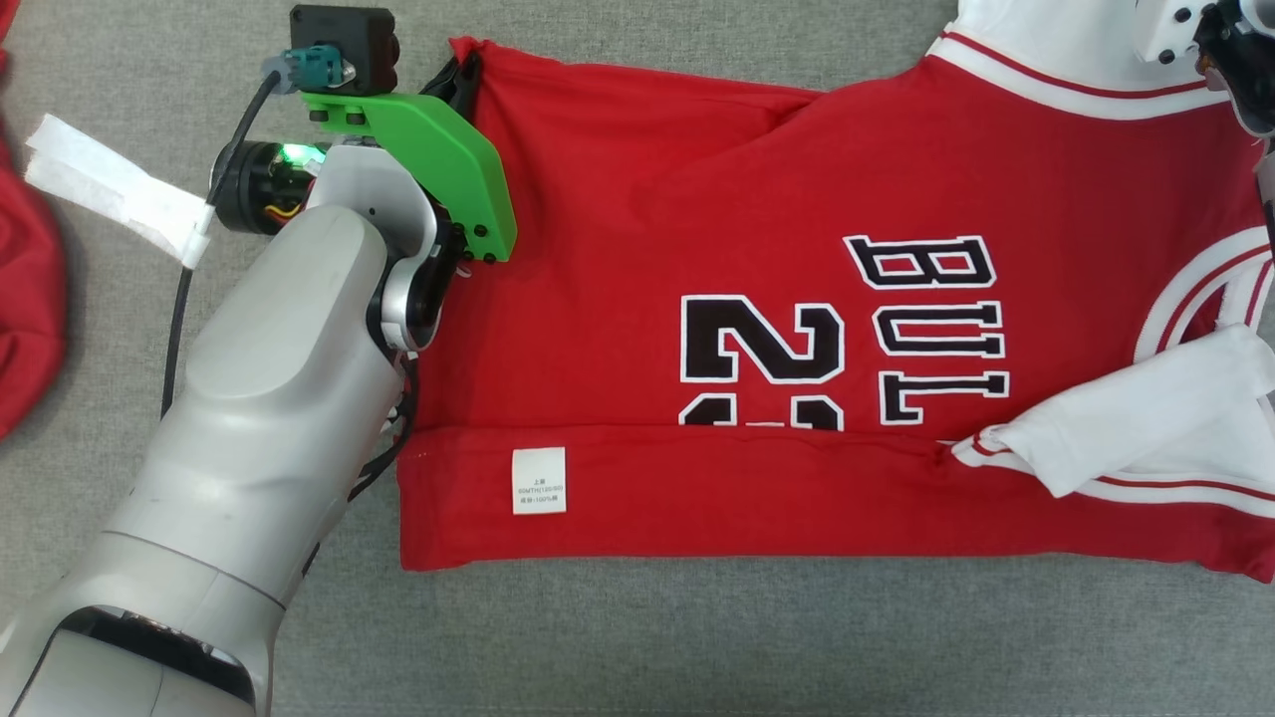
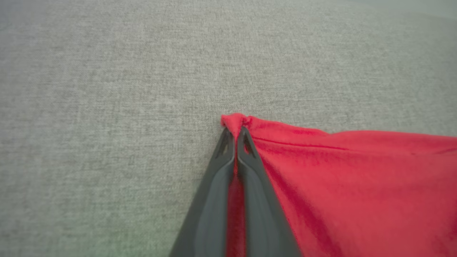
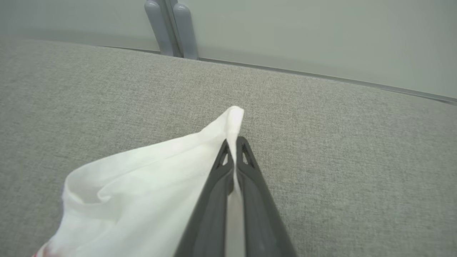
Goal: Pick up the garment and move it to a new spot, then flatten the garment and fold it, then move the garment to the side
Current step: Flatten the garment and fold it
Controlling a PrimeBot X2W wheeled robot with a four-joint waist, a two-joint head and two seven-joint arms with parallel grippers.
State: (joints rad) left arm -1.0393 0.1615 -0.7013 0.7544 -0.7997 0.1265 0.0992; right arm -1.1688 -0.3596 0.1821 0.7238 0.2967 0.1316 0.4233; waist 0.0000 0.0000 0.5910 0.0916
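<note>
Pale left arm (image 1: 259,448) is reaching from lower left, left gripper (image 2: 235,131) pinching shut on the upper-left corner of the red garment (image 1: 697,199); right gripper (image 3: 234,141) is clamping its white edge at upper right, cloth lying mid-frame on the grey worktop (image 1: 697,637).

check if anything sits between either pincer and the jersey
Nothing visible does: the left pincer is shut on the jersey at its red corner, and the right pincer is shut on its white sleeve.
</note>
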